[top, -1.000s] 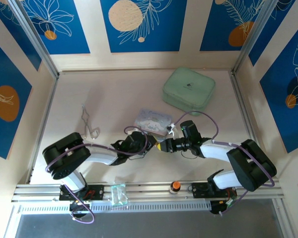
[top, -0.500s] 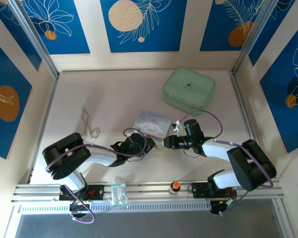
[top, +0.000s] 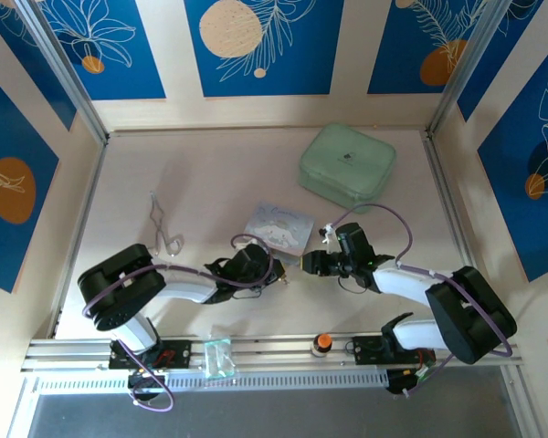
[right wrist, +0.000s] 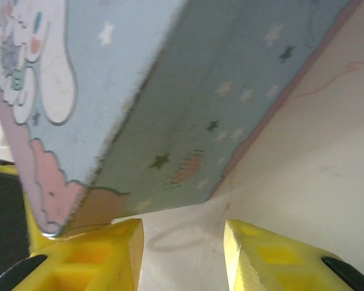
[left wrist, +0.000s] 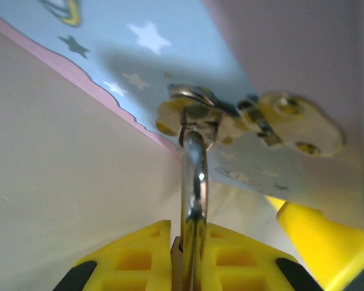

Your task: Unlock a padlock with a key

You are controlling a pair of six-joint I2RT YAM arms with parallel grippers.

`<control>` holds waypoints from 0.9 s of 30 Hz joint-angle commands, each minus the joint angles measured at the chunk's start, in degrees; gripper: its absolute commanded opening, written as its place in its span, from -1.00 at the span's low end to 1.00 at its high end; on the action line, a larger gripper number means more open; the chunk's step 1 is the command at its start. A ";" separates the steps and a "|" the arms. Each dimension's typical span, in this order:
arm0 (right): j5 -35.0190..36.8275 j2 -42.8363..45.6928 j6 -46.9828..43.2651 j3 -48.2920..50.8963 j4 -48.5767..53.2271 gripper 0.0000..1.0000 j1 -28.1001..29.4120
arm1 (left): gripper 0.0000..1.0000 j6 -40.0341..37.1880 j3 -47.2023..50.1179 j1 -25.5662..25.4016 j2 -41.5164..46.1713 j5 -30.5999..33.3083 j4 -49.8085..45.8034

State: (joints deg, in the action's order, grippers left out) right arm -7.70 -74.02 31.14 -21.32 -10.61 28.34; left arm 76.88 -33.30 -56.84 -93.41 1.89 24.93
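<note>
On the table [top: 210, 173], a blue box [top: 279, 224] with a padlock [left wrist: 195, 176] pinched at its clasp [left wrist: 249, 121].

At the far right, a green case [top: 347, 166]; in the middle, the box, printed with stars; to its left, thin metal tongs [top: 163, 228]. Just near of the box, the left gripper [left wrist: 191, 233], clamped tight on the padlock, body mostly hidden between the yellow fingers, silver shackle standing up from them and threaded through the ring of the gold clasp on the box's side. Facing it from the right, the right gripper [right wrist: 183, 231], spread wide and holding nothing, bare table under it, the box's side just above.
</note>
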 commanded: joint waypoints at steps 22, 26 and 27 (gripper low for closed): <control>23.07 1.07 10.25 -5.63 9.06 0.19 12.93 | -0.38 -23.89 -9.81 0.51 1.10 12.09 -36.56; 23.87 2.25 14.12 -3.03 5.48 0.19 14.30 | -0.36 -23.26 -8.76 -0.16 1.51 12.50 -35.80; 24.29 2.27 14.60 -2.94 5.65 0.19 14.61 | -0.36 -23.22 -8.93 -0.54 1.59 13.41 -36.60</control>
State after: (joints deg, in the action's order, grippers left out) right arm 13.02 -73.23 41.28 -25.19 -4.23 41.87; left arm 54.94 -42.92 -56.86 -92.29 11.14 -4.97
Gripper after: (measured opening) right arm 0.595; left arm 0.319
